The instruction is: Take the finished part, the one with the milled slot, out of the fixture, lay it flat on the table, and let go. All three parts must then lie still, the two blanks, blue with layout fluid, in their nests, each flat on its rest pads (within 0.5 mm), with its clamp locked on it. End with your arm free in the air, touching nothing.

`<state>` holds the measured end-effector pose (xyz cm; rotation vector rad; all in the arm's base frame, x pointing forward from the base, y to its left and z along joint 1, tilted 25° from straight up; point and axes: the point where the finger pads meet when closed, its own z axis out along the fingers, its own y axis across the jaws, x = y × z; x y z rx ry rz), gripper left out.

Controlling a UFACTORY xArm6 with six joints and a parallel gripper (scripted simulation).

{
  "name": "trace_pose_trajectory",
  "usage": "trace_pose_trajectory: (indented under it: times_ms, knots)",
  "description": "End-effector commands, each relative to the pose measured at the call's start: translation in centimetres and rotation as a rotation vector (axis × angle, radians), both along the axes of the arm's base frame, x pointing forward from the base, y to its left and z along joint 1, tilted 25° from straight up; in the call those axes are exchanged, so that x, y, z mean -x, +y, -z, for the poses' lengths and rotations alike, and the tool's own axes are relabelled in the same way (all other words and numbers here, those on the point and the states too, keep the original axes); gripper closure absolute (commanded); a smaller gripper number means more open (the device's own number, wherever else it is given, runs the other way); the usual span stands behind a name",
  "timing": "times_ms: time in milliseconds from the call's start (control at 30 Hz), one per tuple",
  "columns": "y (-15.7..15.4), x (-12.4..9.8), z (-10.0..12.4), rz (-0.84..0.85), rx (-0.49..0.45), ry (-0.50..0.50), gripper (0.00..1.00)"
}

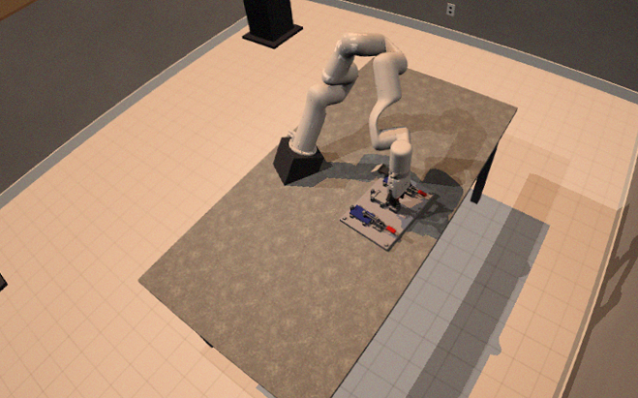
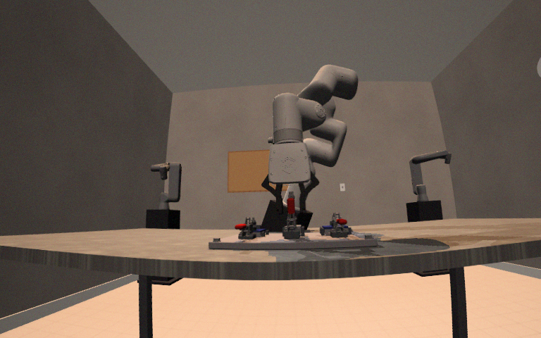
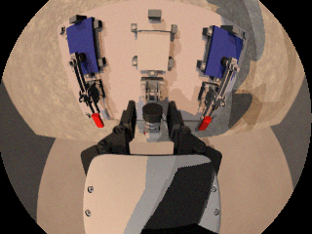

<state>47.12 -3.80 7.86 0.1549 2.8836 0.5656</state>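
Sitting in the middle nest, the pale finished part (image 3: 153, 51) is framed by small locators, not laid on the table (image 1: 262, 279) (image 2: 119, 239) (image 3: 29, 93). Its middle clamp (image 2: 290, 205) (image 3: 152, 112) is swung back, red handle upright, black tip lifted off the part. The gripper (image 1: 394, 200) (image 2: 290, 211) (image 3: 151, 108) is held partly spread around that clamp, nothing pinched; finger contact with the clamp can't be told. Flanking nests are filled by the blue blanks: left blank (image 1: 355, 212) (image 2: 260, 229) (image 3: 83, 36) and right blank (image 1: 385, 179) (image 2: 327, 227) (image 3: 224, 49) as seen in the wrist view. Both are crossed by side clamps, red handles lowered; full locking can't be confirmed. All is carried by the fixture plate (image 1: 370, 232) (image 2: 291, 243) (image 3: 117, 63), set on the table
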Motion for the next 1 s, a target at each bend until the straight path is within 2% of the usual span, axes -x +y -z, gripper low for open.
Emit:
trace_pose_trajectory:
  times_ms: [0,500,967]
  knots:
    - [-0.1,-0.1,-0.1,0.001,0.001,-0.003,0.53]
    - [-0.4,0.1,-1.1,0.001,0.001,-0.003,0.53]
    - [-1.8,0.9,-4.4,0.001,0.001,-0.003,0.53]
